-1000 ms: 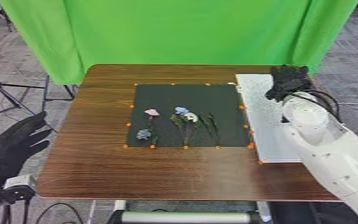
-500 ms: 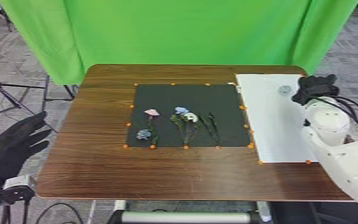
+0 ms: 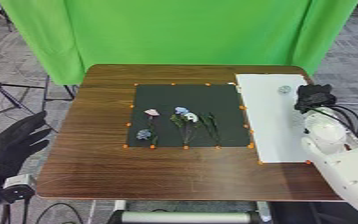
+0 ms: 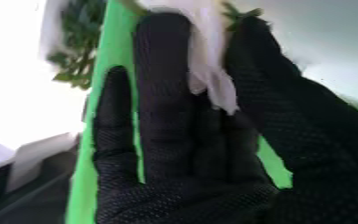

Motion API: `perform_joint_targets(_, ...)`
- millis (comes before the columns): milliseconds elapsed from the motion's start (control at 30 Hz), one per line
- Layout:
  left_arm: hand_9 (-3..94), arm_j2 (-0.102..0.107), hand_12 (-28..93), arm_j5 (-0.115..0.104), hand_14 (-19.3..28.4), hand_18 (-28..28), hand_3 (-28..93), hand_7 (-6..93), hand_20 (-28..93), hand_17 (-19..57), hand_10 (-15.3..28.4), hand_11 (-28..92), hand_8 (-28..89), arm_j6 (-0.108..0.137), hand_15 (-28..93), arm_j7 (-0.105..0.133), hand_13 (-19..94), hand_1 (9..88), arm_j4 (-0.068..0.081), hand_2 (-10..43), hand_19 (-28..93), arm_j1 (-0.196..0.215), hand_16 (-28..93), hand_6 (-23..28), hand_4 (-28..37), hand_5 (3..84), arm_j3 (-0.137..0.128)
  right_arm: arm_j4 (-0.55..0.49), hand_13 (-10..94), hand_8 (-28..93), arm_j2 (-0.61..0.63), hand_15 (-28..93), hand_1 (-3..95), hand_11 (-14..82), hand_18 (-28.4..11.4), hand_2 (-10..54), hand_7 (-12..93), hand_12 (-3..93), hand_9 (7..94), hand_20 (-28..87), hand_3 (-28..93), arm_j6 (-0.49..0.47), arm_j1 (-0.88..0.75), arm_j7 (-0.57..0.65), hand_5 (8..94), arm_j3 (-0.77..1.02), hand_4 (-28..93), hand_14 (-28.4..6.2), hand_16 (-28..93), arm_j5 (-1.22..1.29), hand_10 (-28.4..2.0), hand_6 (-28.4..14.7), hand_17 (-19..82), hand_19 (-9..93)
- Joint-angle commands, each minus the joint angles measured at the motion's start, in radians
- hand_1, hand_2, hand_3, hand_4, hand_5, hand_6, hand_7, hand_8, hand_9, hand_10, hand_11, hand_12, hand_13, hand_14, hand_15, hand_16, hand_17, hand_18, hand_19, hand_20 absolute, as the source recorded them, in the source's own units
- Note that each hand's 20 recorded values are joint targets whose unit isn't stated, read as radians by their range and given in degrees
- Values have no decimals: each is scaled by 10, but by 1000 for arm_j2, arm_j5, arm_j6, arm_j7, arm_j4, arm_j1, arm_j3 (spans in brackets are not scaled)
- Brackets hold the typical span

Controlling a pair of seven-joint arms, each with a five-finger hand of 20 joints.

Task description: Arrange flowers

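Drawn a little nearer the robot and slightly left since the previous frame, the right hand (image 3: pixel 314 97) is at the right edge of the white board (image 3: pixel 273 140), by its far half; a moment before that it covered the board's far part. The left hand (image 3: pixel 14 142) and the flowers on the mat (image 3: pixel 167 95) have kept their places.

At far left, beside the brown table (image 3: pixel 87 170), the left hand is open, its fingers loosely extended and apart, holding nothing. A tripod (image 3: pixel 15 97) stands beyond it on the floor.

On the black mat, a blue-grey flower (image 3: pixel 143 134) lies leftmost, toward the near edge, close beside the stem of a pink flower (image 3: pixel 151 112). Next come a light blue flower (image 3: pixel 182 110) and a white flower (image 3: pixel 190 118), their heads close together and their stems running toward the robot. A green sprig (image 3: pixel 213 126) lies just right of them. Orange markers (image 3: pixel 186 147) dot the mat's border.

Right of the mat, a grey-green bloom (image 3: pixel 285 89) lies on the board's far part, left of the right hand. The right wrist view shows pale pink petals (image 4: pixel 211 65) between this hand's thumb and fingers, gripped there, with green leaves (image 4: pixel 238 12) by the thumb's tip.
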Motion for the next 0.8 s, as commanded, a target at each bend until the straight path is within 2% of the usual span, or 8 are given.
perform_joint_targets(33, 179, 6, 181, -2, 117, 190, 708, 222, 66, -92, 88, 158, -107, -3, 232, -4, 151, 230, 0, -34, 399, 4, 33, 8, -283, 235, -8, -126, 822, 16, 23, 489, 479, 228, -144, -95, 587, 515, 844, 371, 878, 63, -35, -42, 641, -15, -269, 8, 377, 22, -43, 35, 292, 696)
perform_joint_targets(233, 179, 8, 181, 0, 117, 190, 708, 221, 66, -92, 88, 158, -106, -8, 233, -8, 150, 229, 3, -34, 399, -3, 33, 9, -283, 235, 1, -287, 821, 8, -12, 495, 481, 232, -143, -95, 594, 517, 846, 377, 877, 100, -22, -140, 644, -64, -262, 7, 380, 57, -47, 34, 294, 693)
perform_joint_targets(367, 179, 8, 182, 1, 117, 190, 709, 220, 66, -92, 88, 158, -106, -10, 233, -10, 150, 229, 3, -35, 399, -6, 32, 9, -283, 235, 4, -340, 815, 7, -57, 494, 480, 231, -143, -95, 595, 518, 845, 379, 875, 96, 11, -211, 644, -121, -263, 6, 385, 64, -50, 34, 287, 689)
perform_joint_targets(500, 179, 8, 182, 0, 117, 190, 710, 221, 65, -92, 89, 159, -106, -4, 232, -9, 150, 229, 0, -36, 398, -1, 32, 9, -283, 234, 4, -323, 809, 4, -112, 491, 479, 223, -142, -95, 594, 514, 844, 381, 873, 87, 69, -252, 642, -189, -264, 8, 387, 68, -50, 38, 281, 685)
perform_joint_targets(800, 179, 5, 181, 0, 116, 190, 709, 224, 65, -91, 89, 157, -107, 0, 231, -10, 151, 229, -2, -35, 398, -1, 32, 9, -283, 234, 10, -214, 802, 9, -188, 487, 477, 216, -141, -95, 594, 512, 839, 386, 868, 80, 153, -283, 635, -301, -266, 7, 392, 11, -49, 41, 272, 678)
